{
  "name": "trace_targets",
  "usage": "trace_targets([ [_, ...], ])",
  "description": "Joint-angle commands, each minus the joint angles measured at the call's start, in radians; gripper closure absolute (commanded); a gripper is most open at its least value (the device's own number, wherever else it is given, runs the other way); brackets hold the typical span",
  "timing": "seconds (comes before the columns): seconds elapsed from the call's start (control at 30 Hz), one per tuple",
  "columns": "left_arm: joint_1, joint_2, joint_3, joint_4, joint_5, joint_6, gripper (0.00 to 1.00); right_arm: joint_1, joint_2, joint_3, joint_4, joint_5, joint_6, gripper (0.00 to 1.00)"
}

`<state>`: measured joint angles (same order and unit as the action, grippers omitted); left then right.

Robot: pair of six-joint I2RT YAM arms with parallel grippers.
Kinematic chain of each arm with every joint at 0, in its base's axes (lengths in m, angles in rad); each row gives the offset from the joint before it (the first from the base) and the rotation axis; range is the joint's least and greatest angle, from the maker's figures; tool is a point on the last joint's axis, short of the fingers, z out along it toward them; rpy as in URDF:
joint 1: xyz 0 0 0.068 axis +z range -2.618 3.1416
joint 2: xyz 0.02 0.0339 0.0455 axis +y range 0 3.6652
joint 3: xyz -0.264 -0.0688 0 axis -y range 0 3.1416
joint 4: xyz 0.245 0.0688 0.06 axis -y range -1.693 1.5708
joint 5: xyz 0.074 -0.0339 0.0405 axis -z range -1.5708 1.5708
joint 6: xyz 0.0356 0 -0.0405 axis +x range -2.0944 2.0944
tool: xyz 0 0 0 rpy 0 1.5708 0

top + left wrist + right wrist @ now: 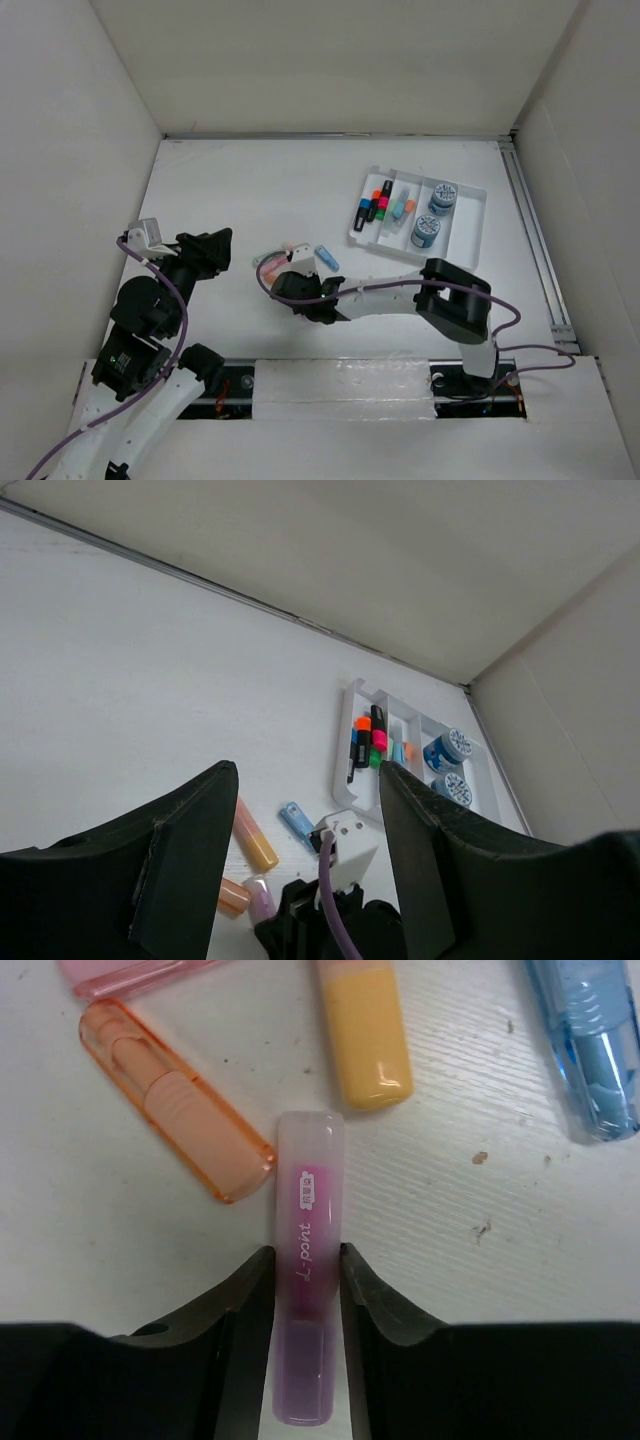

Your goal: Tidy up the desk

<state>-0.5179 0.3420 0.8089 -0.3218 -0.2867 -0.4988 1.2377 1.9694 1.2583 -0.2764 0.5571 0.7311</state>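
Right gripper (pixel 305 1252) pinches purple highlighter (pixel 310 1210) on desk (pixel 100 1250), lengthwise between its jaws.

A robotics test cell in a lab is indicated. The matte white desk (pixel 250 190) is boxed in by plain white walls (pixel 350 60). A metal rail (pixel 535 240) is fixed along its right edge. A left arm (pixel 150 310) and a right arm (pixel 455 300), trailed by purple cables (pixel 519 318), are bolted at its near edge.
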Motion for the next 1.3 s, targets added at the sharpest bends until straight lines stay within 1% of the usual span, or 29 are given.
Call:
trace_targets([
  [0.0, -0.002, 0.006, -0.007, 0.04, 0.015, 0.009, 0.45, -0.001, -0.035, -0.059, -0.07, 0.027, 0.039, 0.66],
  [0.03, -0.002, 0.005, -0.005, 0.041, 0.015, 0.009, 0.45, -0.001, -0.043, -0.066, -0.064, 0.027, 0.04, 0.76],
  [0.1, -0.002, 0.006, -0.005, 0.04, 0.014, 0.009, 0.45, -0.001, -0.059, -0.085, -0.043, 0.038, 0.05, 0.84],
  [0.13, -0.002, 0.006, -0.005, 0.04, 0.014, 0.009, 0.45, -0.001, -0.087, -0.103, -0.032, 0.041, 0.053, 0.9],
  [0.2, -0.002, 0.008, -0.007, 0.04, 0.015, 0.011, 0.45, -0.011, -0.128, -0.126, -0.009, 0.044, 0.054, 0.92],
  [0.23, -0.002, 0.006, -0.007, 0.041, 0.014, 0.011, 0.45, -0.024, -0.192, -0.157, 0.002, 0.049, 0.053, 0.92],
  [0.33, -0.002, 0.006, -0.005, 0.04, 0.017, 0.011, 0.45, -0.095, -0.305, -0.212, 0.051, 0.043, 0.021, 0.93],
  [0.37, -0.002, 0.003, -0.007, 0.04, 0.015, 0.011, 0.45, -0.162, -0.378, -0.241, 0.083, 0.018, 0.008, 0.93],
  [0.43, -0.002, 0.002, -0.005, 0.04, 0.017, 0.011, 0.45, -0.248, -0.447, -0.272, 0.121, -0.022, -0.041, 0.93],
  [0.47, -0.002, 0.002, -0.005, 0.041, 0.017, 0.011, 0.45, -0.297, -0.493, -0.284, 0.155, -0.07, -0.056, 0.93],
  [0.5, -0.002, 0.0, -0.007, 0.041, 0.014, 0.011, 0.45, -0.395, -0.51, -0.289, 0.173, -0.085, -0.08, 0.93],
  [0.53, -0.002, 0.0, -0.007, 0.04, 0.015, 0.011, 0.45, -0.444, -0.521, -0.29, 0.192, -0.095, -0.091, 0.93],
  [0.57, -0.002, -0.001, -0.007, 0.04, 0.012, 0.011, 0.45, -0.492, -0.521, -0.289, 0.216, -0.105, -0.096, 0.93],
  [0.6, -0.002, -0.003, -0.007, 0.038, 0.012, 0.011, 0.45, -0.576, -0.511, -0.271, 0.221, -0.132, -0.111, 0.93],
  [0.7, -0.002, -0.005, -0.007, 0.038, 0.014, 0.011, 0.45, -0.691, -0.443, -0.217, 0.236, -0.161, -0.134, 0.93],
  [0.73, -0.002, -0.006, -0.007, 0.04, 0.014, 0.012, 0.45, -0.763, -0.426, -0.206, 0.24, -0.175, -0.134, 0.93],
  [0.77, -0.002, -0.009, -0.005, 0.04, 0.011, 0.011, 0.45, -0.797, -0.409, -0.195, 0.258, -0.222, -0.136, 0.94],
  [0.83, -0.002, -0.011, -0.007, 0.038, 0.009, 0.011, 0.45, -0.877, -0.361, -0.175, 0.266, -0.262, -0.139, 0.94],
  [0.87, -0.002, -0.008, -0.007, 0.038, 0.012, 0.012, 0.45, -0.926, -0.309, -0.143, 0.266, -0.291, -0.144, 0.91],
  [0.9, -0.002, -0.008, -0.007, 0.038, 0.012, 0.013, 0.45, -0.926, -0.308, -0.143, 0.266, -0.292, -0.144, 0.91],
  [0.93, -0.002, -0.009, -0.007, 0.038, 0.012, 0.013, 0.45, -0.935, -0.294, -0.132, 0.266, -0.302, -0.144, 0.87],
  [0.97, -0.002, -0.006, -0.007, 0.038, 0.012, 0.013, 0.45, -0.936, -0.282, -0.123, 0.266, -0.304, -0.15, 0.74],
  [1.03, -0.002, -0.006, -0.008, 0.04, 0.012, 0.013, 0.45, -0.945, -0.265, -0.099, 0.246, -0.295, -0.153, 0.6],
  [1.07, -0.002, -0.003, -0.007, 0.04, 0.014, 0.013, 0.45, -0.945, -0.271, -0.1, 0.244, -0.287, -0.148, 0.49],
  [1.17, -0.002, -0.001, -0.007, 0.04, 0.014, 0.013, 0.45, -0.887, -0.349, -0.144, 0.301, -0.28, -0.163, 0.38],
  [1.23, -0.002, 0.0, -0.007, 0.04, 0.015, 0.013, 0.45, -0.865, -0.371, -0.157, 0.324, -0.279, -0.168, 0.39],
  [1.27, -0.002, 0.002, -0.008, 0.041, 0.015, 0.013, 0.45, -0.81, -0.376, -0.164, 0.336, -0.284, -0.191, 0.43],
])
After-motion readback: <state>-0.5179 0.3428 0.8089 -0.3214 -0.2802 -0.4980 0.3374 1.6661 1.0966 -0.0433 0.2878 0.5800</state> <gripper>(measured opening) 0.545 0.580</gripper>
